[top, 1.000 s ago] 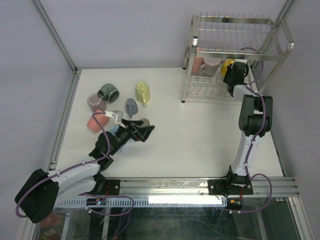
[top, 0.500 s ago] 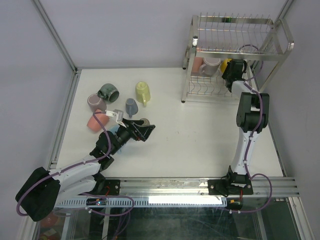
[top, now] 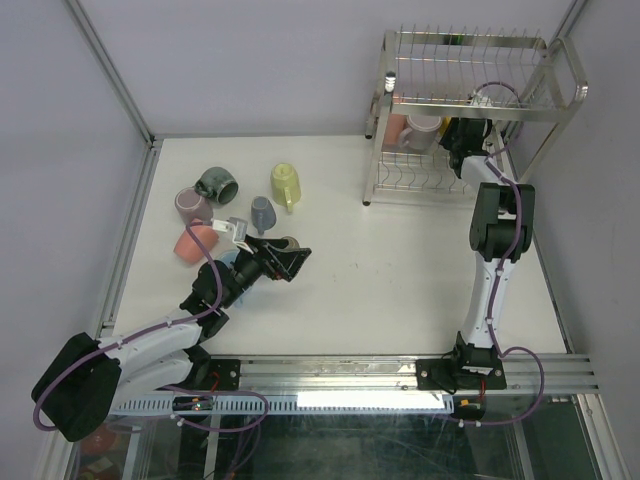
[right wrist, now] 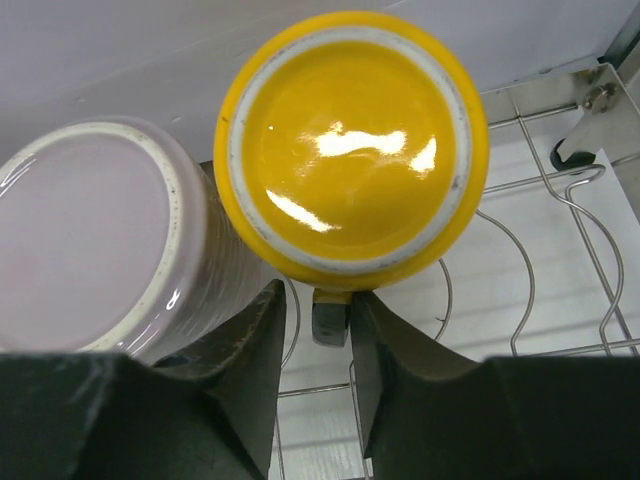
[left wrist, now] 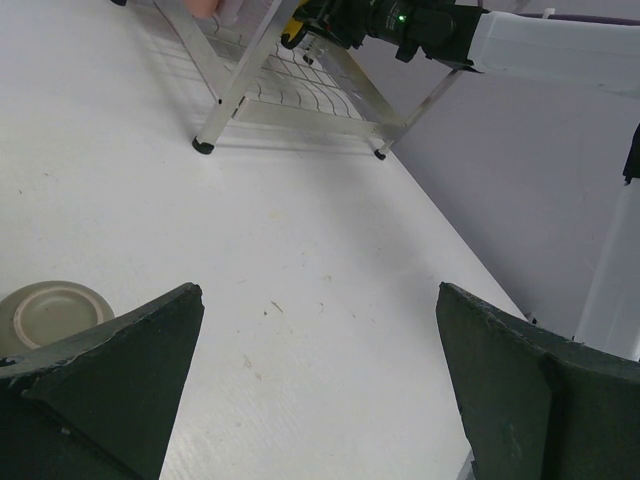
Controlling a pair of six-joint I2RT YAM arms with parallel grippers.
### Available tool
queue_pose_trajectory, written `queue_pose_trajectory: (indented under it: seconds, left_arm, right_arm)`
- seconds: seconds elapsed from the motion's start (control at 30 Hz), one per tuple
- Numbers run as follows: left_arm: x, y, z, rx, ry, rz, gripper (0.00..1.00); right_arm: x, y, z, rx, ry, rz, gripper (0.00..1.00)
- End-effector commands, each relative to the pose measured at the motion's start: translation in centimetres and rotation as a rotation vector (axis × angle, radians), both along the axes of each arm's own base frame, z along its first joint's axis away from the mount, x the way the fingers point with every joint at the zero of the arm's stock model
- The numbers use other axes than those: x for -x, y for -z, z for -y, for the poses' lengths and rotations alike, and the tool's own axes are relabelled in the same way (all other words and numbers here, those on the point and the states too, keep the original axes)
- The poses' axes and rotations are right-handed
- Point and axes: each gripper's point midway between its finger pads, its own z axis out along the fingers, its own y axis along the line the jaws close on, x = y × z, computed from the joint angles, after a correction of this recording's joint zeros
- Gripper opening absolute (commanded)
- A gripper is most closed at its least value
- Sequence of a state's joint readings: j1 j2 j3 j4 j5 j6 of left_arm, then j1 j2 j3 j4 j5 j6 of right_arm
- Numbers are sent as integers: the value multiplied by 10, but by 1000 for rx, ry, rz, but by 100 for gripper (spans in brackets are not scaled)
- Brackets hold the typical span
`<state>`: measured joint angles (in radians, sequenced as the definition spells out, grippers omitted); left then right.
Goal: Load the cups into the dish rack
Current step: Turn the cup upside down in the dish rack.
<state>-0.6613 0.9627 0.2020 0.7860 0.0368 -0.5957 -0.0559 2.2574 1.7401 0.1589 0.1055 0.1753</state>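
The right gripper (right wrist: 318,310) sits slack around the handle of the yellow cup (right wrist: 350,140) just ahead, seemingly because the rack (top: 465,36) already carries it.

White table (top: 400,270) enclosed by pale grey walls (top: 250,60).

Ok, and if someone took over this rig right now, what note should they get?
Left gripper: fingers wide open, empty, well above the table beside the taupe cup.
Right gripper: inside the dish rack, fingers slightly apart around the yellow cup's handle, with a gap on one side. It looks like a release.
Done: salmon cup, mauve cup and the yellow cup are on the lower shelf.
Left: the cluster of cups on the table's left side, at least six.
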Motion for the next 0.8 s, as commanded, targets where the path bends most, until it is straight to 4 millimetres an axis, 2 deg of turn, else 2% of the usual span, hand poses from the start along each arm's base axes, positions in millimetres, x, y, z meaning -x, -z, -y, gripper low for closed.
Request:
queue_pose_trajectory:
  seconds: [0.0, 0.17, 0.23, 0.33, 0.37, 0.6, 0.77]
  left_arm:
    - [0, -30, 8, 60, 33, 57, 99]
    - [0, -30, 9, 61, 38, 55, 99]
    - [0, -30, 9, 62, 38, 54, 99]
    - [1, -30, 8, 62, 39, 54, 99]
    - [1, -30, 8, 63, 39, 55, 99]
    - [1, -31, 8, 64, 36, 56, 99]
    - [1, -32, 8, 65, 38, 58, 99]
  right_arm:
    - [-21, -55, -5, 3, -28, 163, 37]
    - [-20, -56, -7, -3, -40, 164, 38]
    - [-20, -56, -7, -5, -38, 166, 33]
    - [-20, -58, -5, -10, -31, 168, 19]
    - [-19, -59, -5, -19, -29, 168, 18]
    - [-11, -76, -16, -83, -72, 197, 17]
    - [-4, -81, -10, -92, -20, 183, 15]
